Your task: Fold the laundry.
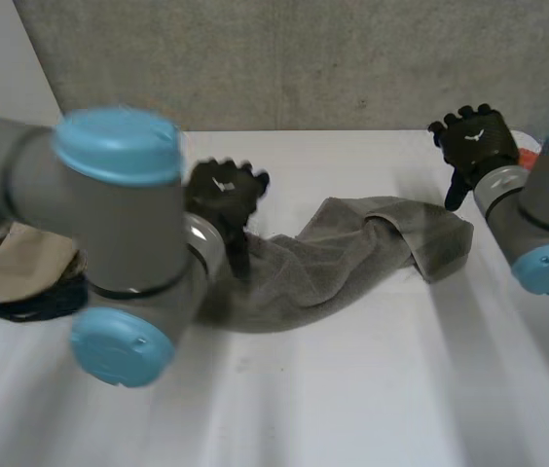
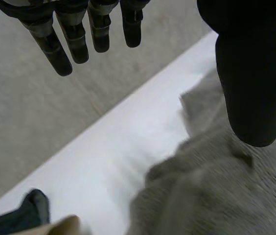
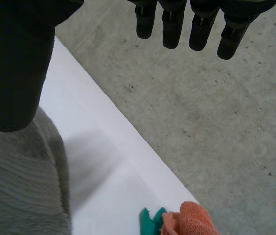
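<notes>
A grey towel (image 1: 352, 248) lies crumpled in a long band across the middle of the white table (image 1: 352, 389). My left hand (image 1: 224, 195) hovers over the towel's left end with straight fingers (image 2: 69, 39) and thumb, holding nothing; the towel (image 2: 216, 196) lies below its thumb. My right hand (image 1: 474, 141) hangs above the table just beyond the towel's right end, open and empty, fingers (image 3: 201, 24) spread. The towel's edge (image 3: 25, 181) lies beneath its thumb.
A beige cloth on dark fabric (image 1: 17, 268) lies at the table's left edge, also beside my left hand (image 2: 35, 218). An orange cloth and something green (image 3: 177, 220) sit at the table's far right edge. A grey concrete wall (image 1: 304, 58) stands behind the table.
</notes>
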You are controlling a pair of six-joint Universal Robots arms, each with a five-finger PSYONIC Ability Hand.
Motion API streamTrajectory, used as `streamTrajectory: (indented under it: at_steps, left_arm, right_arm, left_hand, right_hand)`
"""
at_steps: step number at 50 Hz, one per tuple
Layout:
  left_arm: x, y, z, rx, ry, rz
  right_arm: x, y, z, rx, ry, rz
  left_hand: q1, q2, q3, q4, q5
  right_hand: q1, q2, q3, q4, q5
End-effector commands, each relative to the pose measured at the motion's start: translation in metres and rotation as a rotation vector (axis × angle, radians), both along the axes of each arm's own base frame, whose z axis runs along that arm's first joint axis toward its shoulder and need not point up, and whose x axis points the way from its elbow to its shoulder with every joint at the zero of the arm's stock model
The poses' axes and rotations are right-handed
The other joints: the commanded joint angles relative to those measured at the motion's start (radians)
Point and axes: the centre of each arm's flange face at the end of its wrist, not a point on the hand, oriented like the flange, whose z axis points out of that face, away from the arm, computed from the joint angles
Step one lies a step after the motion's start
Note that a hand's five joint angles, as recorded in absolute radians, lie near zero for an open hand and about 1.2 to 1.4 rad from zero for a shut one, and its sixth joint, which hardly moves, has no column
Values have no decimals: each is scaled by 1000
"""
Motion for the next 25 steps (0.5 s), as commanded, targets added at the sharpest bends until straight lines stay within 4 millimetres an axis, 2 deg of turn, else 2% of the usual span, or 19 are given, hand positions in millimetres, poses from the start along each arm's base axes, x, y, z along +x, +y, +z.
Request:
streamTrajectory:
  at_steps: [1, 4, 7, 11, 12, 16, 25]
  left_arm:
    - [14, -21, 21, -39, 14, -31]
    - [13, -28, 17, -27, -9, -66]
    - [7, -35, 5, 10, -45, -120]
    - [-6, -41, -22, 91, -111, -205]
    - [-10, -42, -33, 119, -145, -221]
    - [-16, -47, -55, 151, -227, -236]
    - [-32, -41, -83, 169, -304, -280]
  right_arm:
    - [-6, 31, 16, 193, -64, 9]
    - [-3, 34, 15, 246, -106, 19]
    - [4, 34, 10, 304, -172, 39]
    - [19, 31, -6, 350, -227, 60]
    - [26, 28, -13, 349, -227, 64]
    - [36, 19, -30, 331, -218, 50]
    - [45, -9, -63, 240, -195, -31]
  left_hand:
    - [-26, -30, -34, -25, -50]
    - [-26, -30, -34, -25, -50]
    - [7, 3, -1, 8, -17]
    - [13, 9, 5, 14, -11]
    - [13, 9, 5, 14, -11]
    - [7, 3, -1, 8, -17]
    - [4, 0, -4, 6, -20]
  right_hand:
    - [-44, -31, -28, -33, -43]
    - [6, 19, 22, 17, 7]
    - [121, 133, 136, 131, 122]
    - [224, 236, 239, 234, 225]
    - [227, 239, 242, 237, 228]
    - [227, 239, 242, 237, 228]
    - [379, 391, 395, 390, 380]
